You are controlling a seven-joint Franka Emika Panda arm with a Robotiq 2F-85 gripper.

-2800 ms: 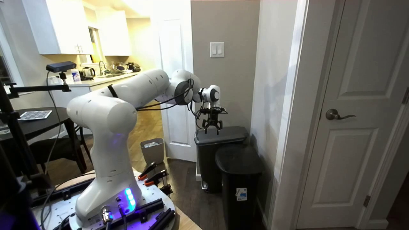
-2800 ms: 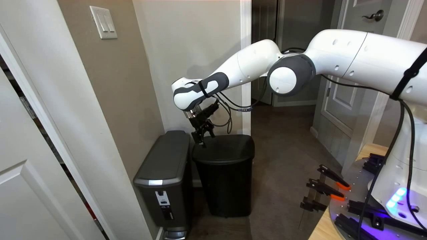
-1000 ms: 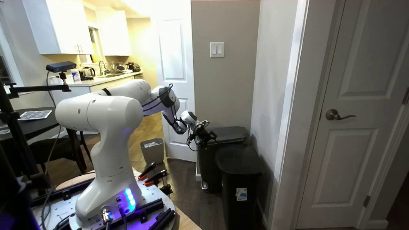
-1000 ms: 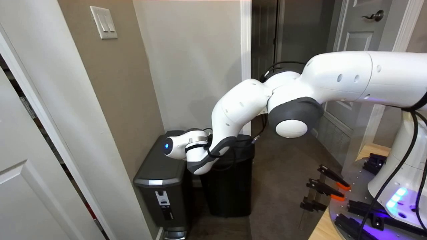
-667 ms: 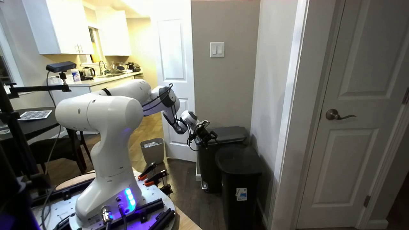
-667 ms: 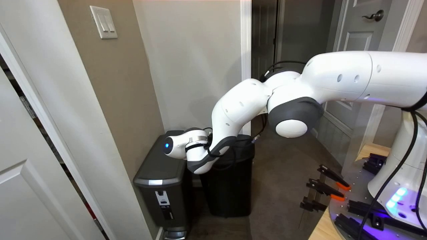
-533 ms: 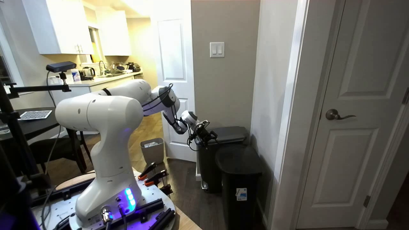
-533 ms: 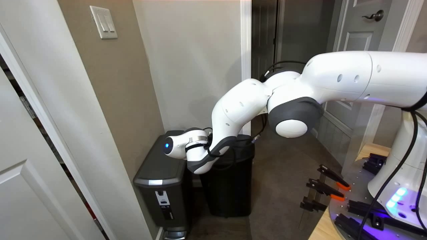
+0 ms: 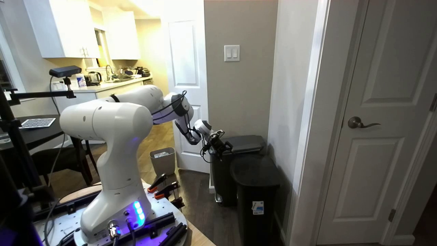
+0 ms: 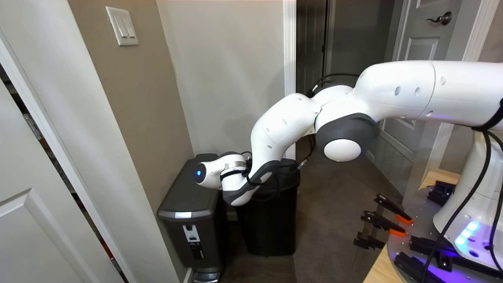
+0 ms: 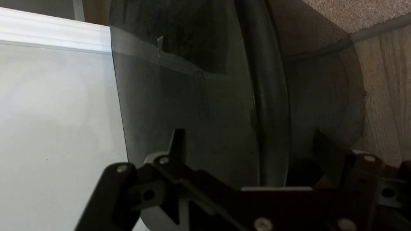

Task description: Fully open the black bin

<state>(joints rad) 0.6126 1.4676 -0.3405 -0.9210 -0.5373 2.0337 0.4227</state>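
Note:
The black bin (image 9: 256, 191) stands in front of the grey bin in an exterior view, its lid down and a small pale label on its side. It also shows in an exterior view (image 10: 271, 228), partly behind the arm. Its lid (image 11: 192, 96) fills the middle of the wrist view. My gripper (image 9: 226, 153) is tilted toward the bin, at about lid height beside its edge. In the wrist view my gripper (image 11: 248, 133) is open, with the lid's rim between its fingers; whether they touch it I cannot tell. In an exterior view the wrist hides the gripper.
The bin with the dark grey lid (image 10: 192, 188) stands right beside the black bin, against the wall. A wall (image 9: 290, 102) rises behind the bins. A small wastebasket (image 9: 163, 164) stands near the door. Clamps (image 10: 383, 220) stick out from the robot's table edge.
Since 2.8 s ago my gripper has gone from pointing down above the bins to lower and tilted, beside the black bin's edge. In the last half second it has shifted very slightly. The lid is unchanged.

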